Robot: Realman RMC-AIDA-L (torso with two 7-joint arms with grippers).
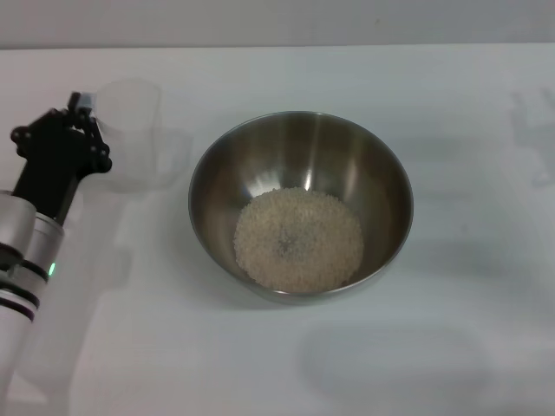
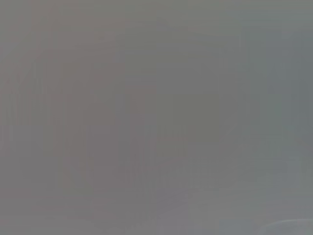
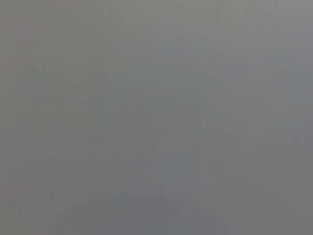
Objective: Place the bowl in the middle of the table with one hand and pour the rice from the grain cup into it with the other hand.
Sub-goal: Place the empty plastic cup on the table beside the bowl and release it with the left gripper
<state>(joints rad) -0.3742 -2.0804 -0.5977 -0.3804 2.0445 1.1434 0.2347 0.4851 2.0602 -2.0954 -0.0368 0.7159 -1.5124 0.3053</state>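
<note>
The steel bowl (image 1: pixel 301 165) stands in the middle of the white table (image 1: pixel 451 347). A round heap of rice (image 1: pixel 298 238) lies on its bottom. Left of the bowl, the clear grain cup (image 1: pixel 132 134) is held upright in the air and looks empty. My left gripper (image 1: pixel 81 117) is closed on the cup's left side, its black body reaching in from the lower left. The right gripper is out of view. Both wrist views show only a plain grey surface.
The table's far edge (image 1: pixel 277 46) runs across the top of the head view. My left arm's silver forearm (image 1: pixel 22 260) covers the lower-left corner.
</note>
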